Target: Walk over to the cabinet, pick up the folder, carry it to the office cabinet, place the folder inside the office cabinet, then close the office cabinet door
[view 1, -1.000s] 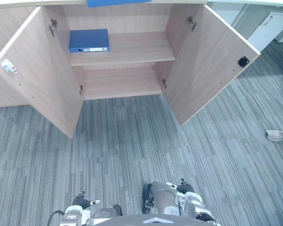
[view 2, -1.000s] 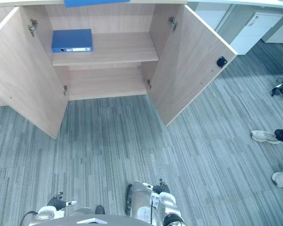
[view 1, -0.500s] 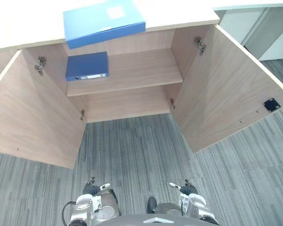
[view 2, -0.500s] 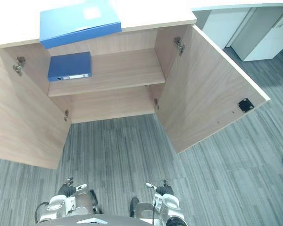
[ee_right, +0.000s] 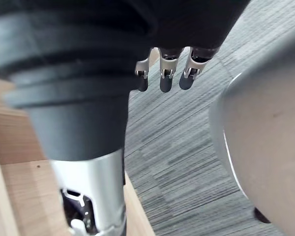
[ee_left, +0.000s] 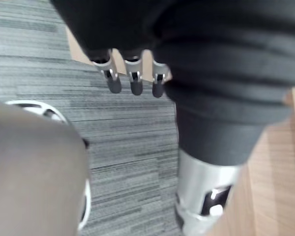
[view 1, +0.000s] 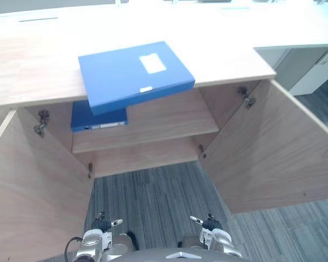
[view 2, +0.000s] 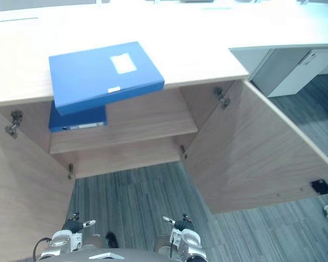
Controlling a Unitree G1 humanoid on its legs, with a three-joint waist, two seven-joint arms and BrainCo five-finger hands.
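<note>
Progress looks early to me: I stand close before the cabinet [view 1: 169,117], both its doors swung wide, and no step with the folder is begun. The light blue folder [view 1: 134,73] lies flat on the top surface [view 1: 229,49], left of centre, its near edge jutting over the front. A darker folder [view 1: 95,120] sits on the shelf just below it, at the left. My left hand [ee_left: 135,82] and right hand [ee_right: 168,78] hang low at my sides, fingers slack and straight, holding nothing. Left to do, as I judge it: grasp, carry, place inside, shut the door.
</note>
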